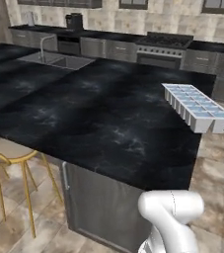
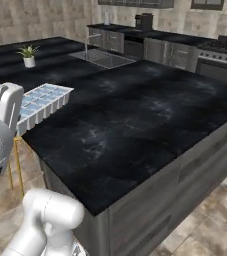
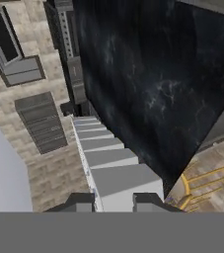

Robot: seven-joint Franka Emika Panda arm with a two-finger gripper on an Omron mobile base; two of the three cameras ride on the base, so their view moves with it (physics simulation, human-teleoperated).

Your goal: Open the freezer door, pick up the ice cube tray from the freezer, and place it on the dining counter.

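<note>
At the table's (image 1: 98,123) edge, the ice cube tray (image 1: 195,105) is hanging level, partly over the black slab and partly over the floor. Judged risk: releasing here is inviting a tip off the rim, since much of its length is lacking support. The tool (image 3: 113,201) is clamping one short end, the tray extending straight out from its fingers.

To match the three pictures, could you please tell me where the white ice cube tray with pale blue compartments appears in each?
Left base view: white ice cube tray at right, over the black marble dining counter edge.
Right base view: tray at left.
Hand view: tray bottom centre, seen from its side.
Shared landmark: the counter.
</note>
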